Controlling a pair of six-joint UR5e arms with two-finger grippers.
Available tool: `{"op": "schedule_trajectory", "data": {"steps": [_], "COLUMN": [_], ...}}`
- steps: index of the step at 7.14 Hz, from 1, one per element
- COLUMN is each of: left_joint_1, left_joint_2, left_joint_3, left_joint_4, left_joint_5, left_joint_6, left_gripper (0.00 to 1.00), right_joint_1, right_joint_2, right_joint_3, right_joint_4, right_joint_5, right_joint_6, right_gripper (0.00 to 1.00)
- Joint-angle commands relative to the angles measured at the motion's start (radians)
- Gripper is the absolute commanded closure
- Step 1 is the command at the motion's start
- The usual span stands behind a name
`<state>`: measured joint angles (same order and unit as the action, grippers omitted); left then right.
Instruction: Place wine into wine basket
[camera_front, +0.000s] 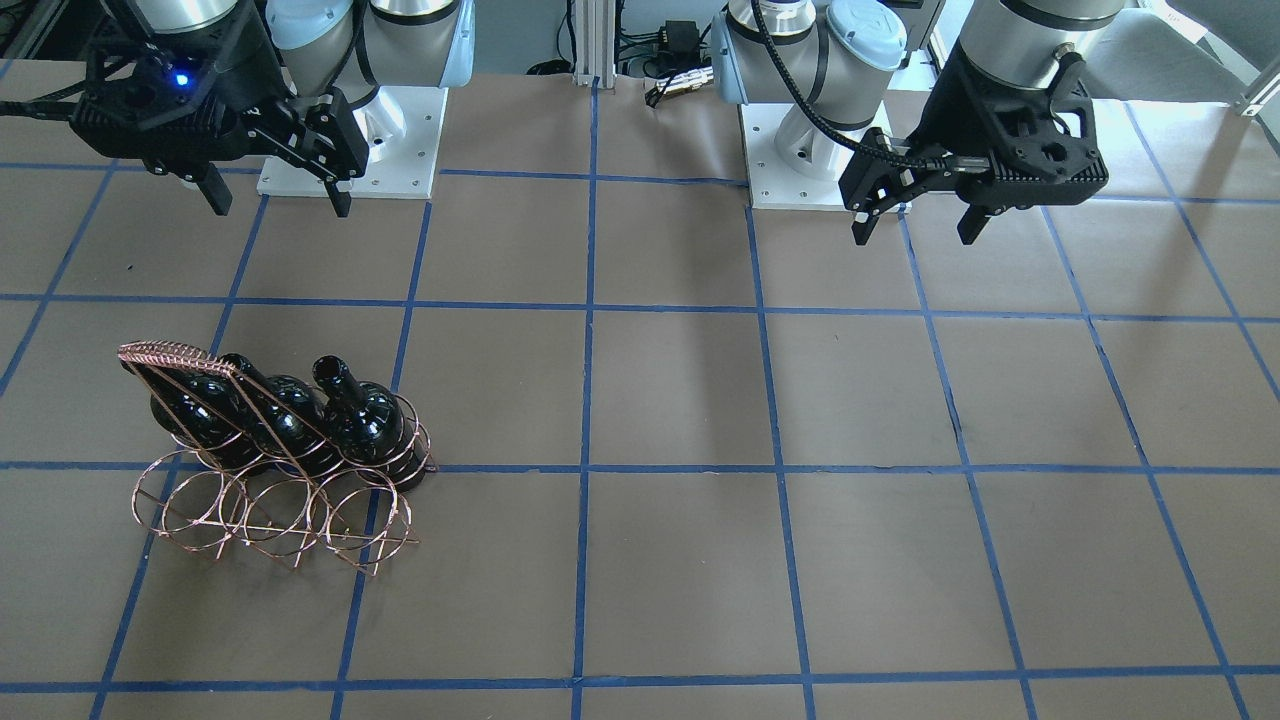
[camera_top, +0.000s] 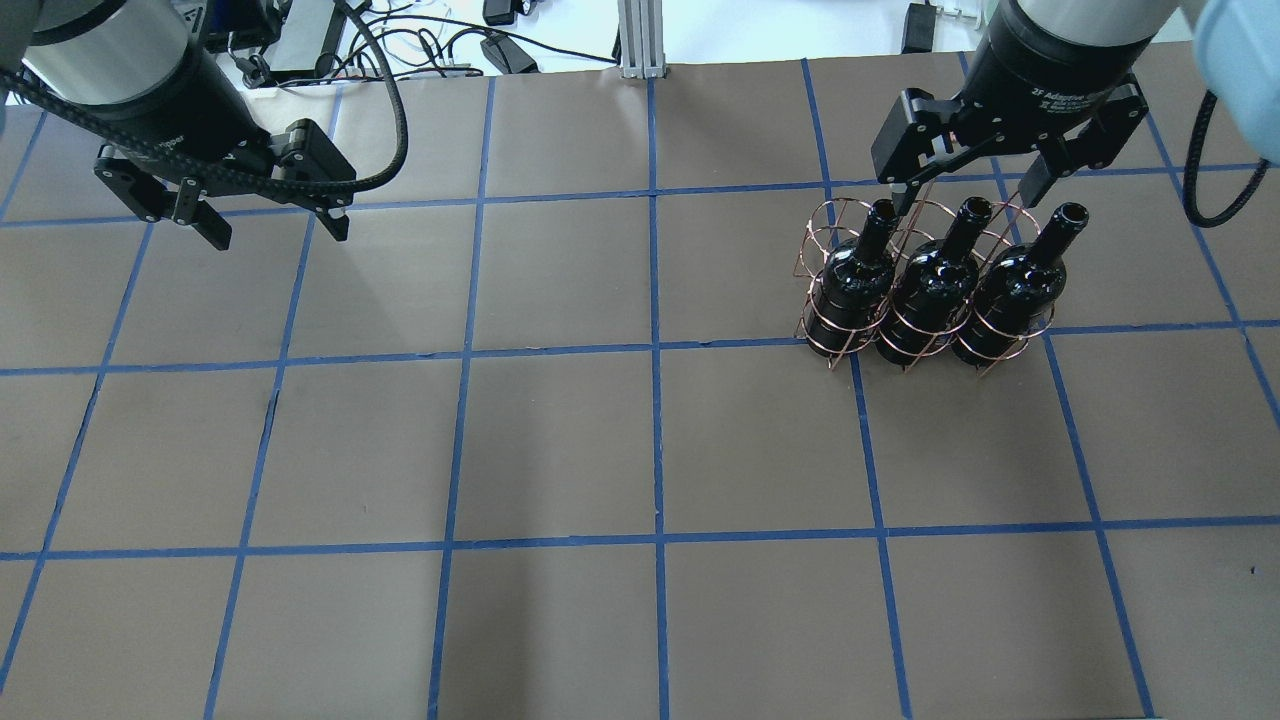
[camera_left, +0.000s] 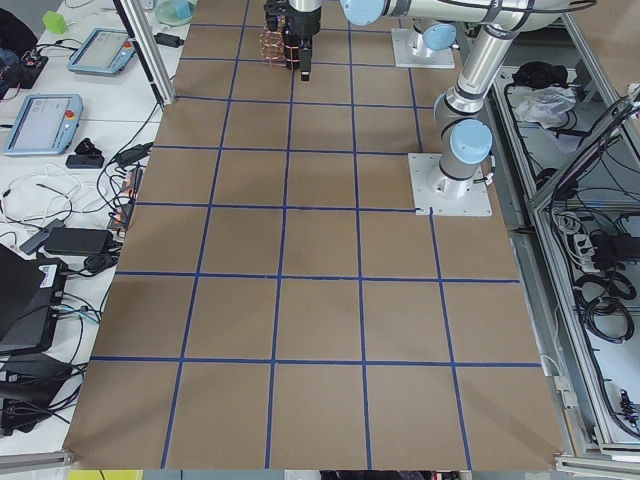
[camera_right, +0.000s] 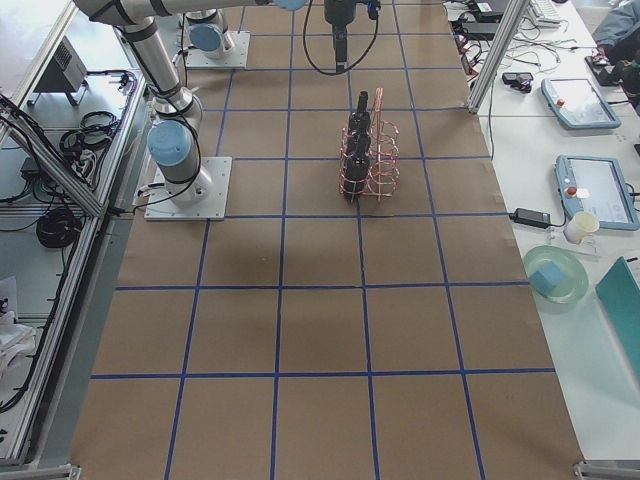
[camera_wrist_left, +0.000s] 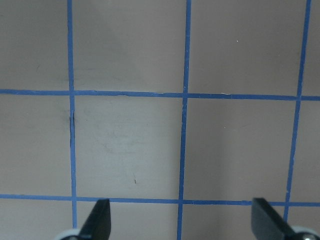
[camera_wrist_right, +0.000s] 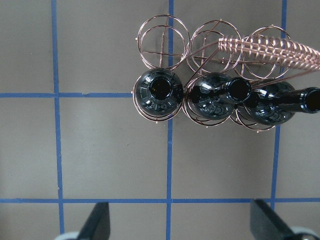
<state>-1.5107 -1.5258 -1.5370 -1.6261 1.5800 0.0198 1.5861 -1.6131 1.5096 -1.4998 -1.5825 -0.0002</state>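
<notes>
Three glossy black wine bottles (camera_top: 930, 290) stand upright in the copper wire wine basket (camera_top: 830, 215), filling the row of rings nearer the robot. The far row of rings (camera_front: 270, 505) is empty. The right wrist view shows the bottles (camera_wrist_right: 159, 92) and the basket's wrapped handle (camera_wrist_right: 280, 47) from above. My right gripper (camera_top: 968, 197) is open and empty, raised well above the bottles and apart from them. My left gripper (camera_top: 278, 232) is open and empty, over bare table far from the basket.
The table is brown paper with a blue tape grid (camera_top: 655, 350). The arm bases (camera_front: 350, 150) stand at the robot's edge. Tablets, cables and a plate (camera_right: 560, 275) lie on side benches beyond the table.
</notes>
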Motion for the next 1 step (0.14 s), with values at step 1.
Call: {"op": "schedule_trajectory", "data": {"steps": [1], "left_joint_1": [0.000], "left_joint_2": [0.000], "left_joint_3": [-0.002], "left_joint_4": [0.000], "left_joint_5": [0.002], "left_joint_6": [0.000], "left_gripper": [0.00], "right_joint_1": [0.000], "right_joint_2": [-0.001], "right_joint_3": [0.000], "right_joint_4": [0.001], "right_joint_5": [-0.001], "right_joint_6": [-0.001], "right_gripper": [0.00]}}
